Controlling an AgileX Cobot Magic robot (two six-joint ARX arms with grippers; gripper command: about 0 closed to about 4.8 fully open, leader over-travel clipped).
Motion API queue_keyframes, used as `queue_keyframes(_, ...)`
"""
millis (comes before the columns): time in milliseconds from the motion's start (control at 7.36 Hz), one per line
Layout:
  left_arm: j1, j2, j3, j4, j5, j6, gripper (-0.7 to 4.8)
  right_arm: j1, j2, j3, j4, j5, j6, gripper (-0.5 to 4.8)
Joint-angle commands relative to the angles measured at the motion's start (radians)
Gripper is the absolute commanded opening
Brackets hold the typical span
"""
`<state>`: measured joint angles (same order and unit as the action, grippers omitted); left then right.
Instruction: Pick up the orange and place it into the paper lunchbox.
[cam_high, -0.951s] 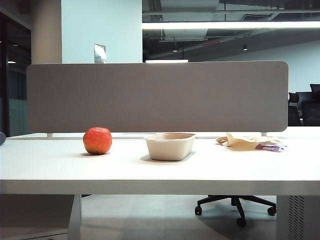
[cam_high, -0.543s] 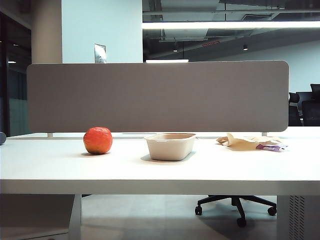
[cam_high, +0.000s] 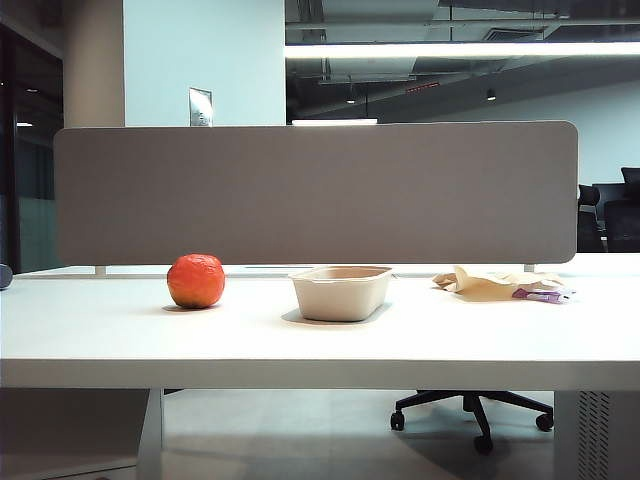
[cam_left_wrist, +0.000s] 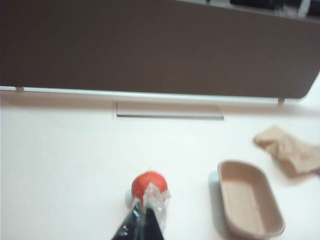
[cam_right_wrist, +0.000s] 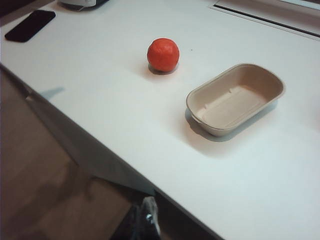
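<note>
In the exterior view, the orange (cam_high: 195, 281) sits on the white surface (cam_high: 300, 345), free of any gripper, with the paper lunchbox (cam_high: 341, 292) a short way to its right and apart from it. Beyond the lunchbox lies a crumpled tan paper (cam_high: 490, 284) with a purple scrap. A grey divider panel (cam_high: 315, 192) stands along the far edge. Neither arm shows here.

In the left wrist view, the left gripper (cam_left_wrist: 151, 200) has its 2 fingers pressed together, holding nothing, with its tip overlapping the near side of the orange (cam_left_wrist: 147, 183) (whether it touches or hangs above I cannot tell). The lunchbox (cam_left_wrist: 248, 205) lies empty beside the fruit.

In the right wrist view, the right gripper (cam_right_wrist: 148, 220) is only a dark sliver at the frame's edge, off the near edge of the surface and well away from the orange (cam_right_wrist: 163, 54) and lunchbox (cam_right_wrist: 235, 99); I cannot tell whether its fingers are apart or together. A dark phone (cam_right_wrist: 30, 25) lies far off.

The orange looks firm, fairly light and round, so likely to roll if nudged. The fingers would need to part and close across its widest middle; a gentle squeeze should do.
</note>
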<state>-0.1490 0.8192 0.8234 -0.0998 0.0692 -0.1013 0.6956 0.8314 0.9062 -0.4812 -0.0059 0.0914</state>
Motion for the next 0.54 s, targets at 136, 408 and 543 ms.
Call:
queue_keyframes(136, -0.009, 0.225, 0.031, 0.113, 0.120, 0.067, 1.11, 0.000, 0.000, 0.006, 0.103, 0.050, 0.021, -0.03)
queue_keyframes(408, -0.009, 0.446, 0.055, 0.288, 0.138, 0.106, 4.79, 0.000, 0.000, 0.006, 0.104, 0.053, 0.020, -0.03)
queue_keyframes(543, -0.009, 0.493, 0.076, 0.308, 0.137, 0.106, 4.79, 0.000, 0.000, 0.006, 0.104, 0.053, 0.020, -0.03)
